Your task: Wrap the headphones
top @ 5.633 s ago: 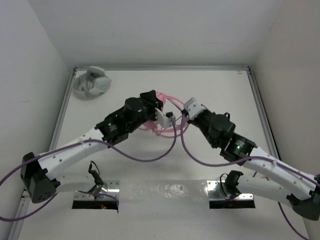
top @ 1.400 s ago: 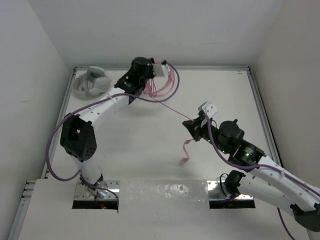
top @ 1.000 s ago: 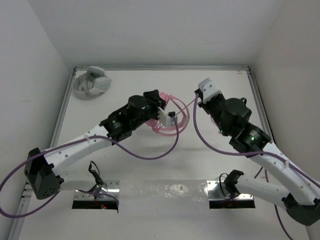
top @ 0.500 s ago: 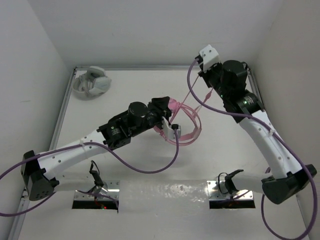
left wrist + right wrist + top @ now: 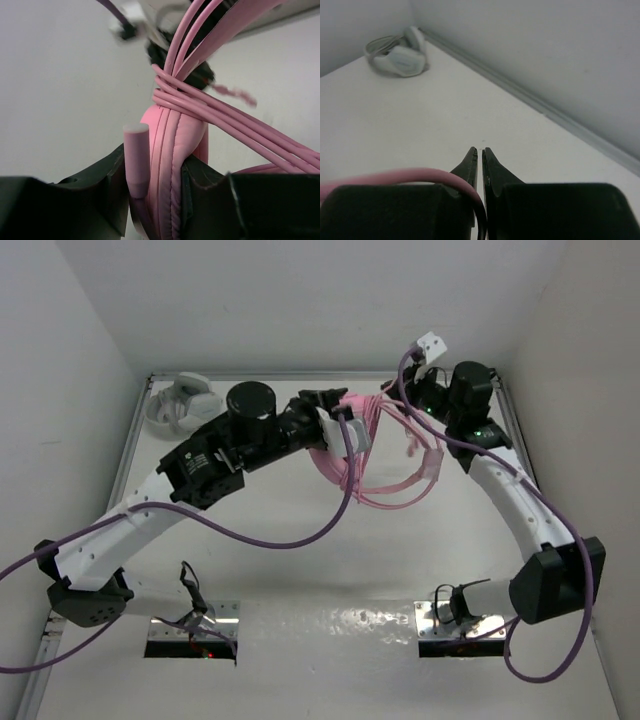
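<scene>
well into the wrap, by the look of things. held up off the worktop (image 5: 300,575), near its far edge and a little right of the middle: the headphones (image 5: 345,455), folded, earcups squeezed flat in the left gripper (image 5: 155,177). clamped hard there, with the fingers held a little apart by them.

already wound: several turns of the cable (image 5: 225,125) across the headband just above the earcups, bunched tight in the left wrist view. not yet wound: a short loose end dangling near the right gripper (image 5: 408,400). narrowed to a thin slit, that one, with the cable caught low between its fingers (image 5: 469,167) in its own wrist view.

probably left to do: taking up the short loose length, then tucking the end so that nothing unwinds. more than halfway, at a guess, but not tidy yet.

counted:
- one pair of pink headphones, with one cable.
- one pair of grey-white headphones (image 5: 183,405), lying untouched in the far left corner of the worktop, well apart from both grippers.
- two grippers, both busy with the pink pair.
- turns of cable too bunched to count exactly; more than four across the band.
</scene>
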Controlling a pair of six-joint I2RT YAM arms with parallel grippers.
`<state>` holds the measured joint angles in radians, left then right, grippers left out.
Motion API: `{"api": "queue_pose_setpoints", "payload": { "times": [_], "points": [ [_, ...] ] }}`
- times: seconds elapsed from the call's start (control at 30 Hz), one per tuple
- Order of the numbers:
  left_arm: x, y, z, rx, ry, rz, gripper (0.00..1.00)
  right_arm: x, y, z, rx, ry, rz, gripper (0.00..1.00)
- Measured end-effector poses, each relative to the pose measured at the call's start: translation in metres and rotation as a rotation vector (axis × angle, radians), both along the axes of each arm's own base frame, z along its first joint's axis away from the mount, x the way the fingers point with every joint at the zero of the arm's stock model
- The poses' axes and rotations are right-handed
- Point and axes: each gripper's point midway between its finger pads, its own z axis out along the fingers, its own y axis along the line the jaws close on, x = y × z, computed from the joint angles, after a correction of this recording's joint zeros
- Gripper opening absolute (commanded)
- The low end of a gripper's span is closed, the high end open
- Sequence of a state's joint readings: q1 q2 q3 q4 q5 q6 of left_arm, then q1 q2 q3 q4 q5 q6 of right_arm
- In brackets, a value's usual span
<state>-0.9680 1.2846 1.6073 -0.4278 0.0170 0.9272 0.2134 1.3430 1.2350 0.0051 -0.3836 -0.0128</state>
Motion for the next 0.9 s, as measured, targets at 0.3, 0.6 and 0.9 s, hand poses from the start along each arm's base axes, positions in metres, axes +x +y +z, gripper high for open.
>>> {"api": "queue_pose_setpoints", "payload": {
  "times": [0.3,0.6,0.9],
  "points": [
    [0.025,-0.004,0.036,-0.063,0.057,0.138,0.0,-0.016,0.09,-0.098,0.243,0.197,0.212,0.05],
    [0.041,0.002,0.067,-0.114,0.046,0.243,0.0,-0.013,0.121,-0.102,0.496,0.199,0.211,0.34],
    [0.036,0.01,0.096,-0.203,0.027,0.25,0.0,-0.011,0.117,-0.123,0.537,0.212,0.141,0.38]
  ]
}}
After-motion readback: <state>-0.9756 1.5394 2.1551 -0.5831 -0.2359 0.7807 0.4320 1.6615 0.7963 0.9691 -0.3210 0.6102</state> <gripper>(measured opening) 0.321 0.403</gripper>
